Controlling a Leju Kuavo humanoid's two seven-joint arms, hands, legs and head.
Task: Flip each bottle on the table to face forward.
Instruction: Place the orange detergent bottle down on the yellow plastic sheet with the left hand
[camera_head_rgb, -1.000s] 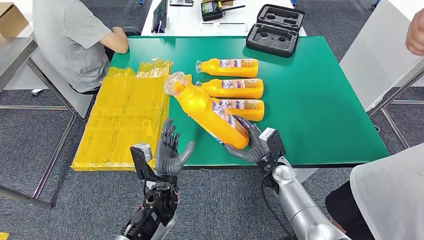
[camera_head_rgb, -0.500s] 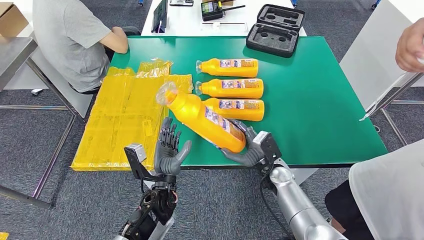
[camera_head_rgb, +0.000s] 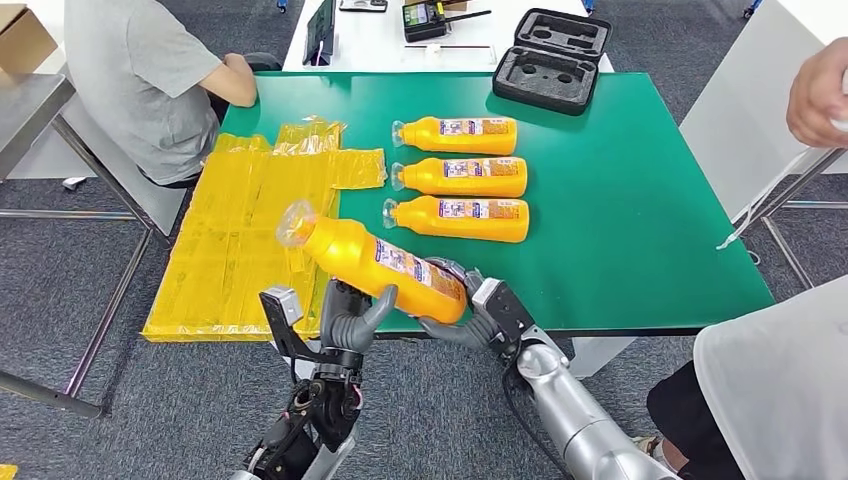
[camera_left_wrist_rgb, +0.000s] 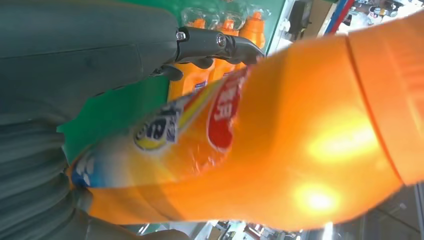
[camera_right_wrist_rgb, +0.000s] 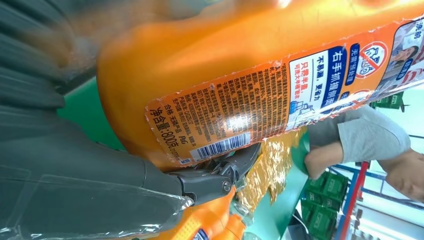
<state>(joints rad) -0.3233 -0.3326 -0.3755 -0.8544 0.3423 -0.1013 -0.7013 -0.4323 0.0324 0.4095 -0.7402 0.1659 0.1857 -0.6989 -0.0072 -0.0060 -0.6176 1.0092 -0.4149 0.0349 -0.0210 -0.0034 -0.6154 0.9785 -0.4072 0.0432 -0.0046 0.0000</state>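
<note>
An orange bottle hangs tilted above the front edge of the green table, its clear-capped neck pointing left and up. My right hand grips its base; the back label with a barcode faces the right wrist view on the bottle. My left hand touches the bottle's middle from below, thumb on the near side, fingers stretched along the far side of the bottle. Three more orange bottles lie in a row behind: far, middle, near, necks to the left.
Yellow plastic bags cover the table's left part. A black foam case sits at the back edge. One person sits at the back left, another stands at the lower right, and a person's hand hovers at the far right.
My right hand has carried the bottle left and toward me, lowering it flatter. The bottle now rests against my left hand, whose fingers stood free and upright before.
</note>
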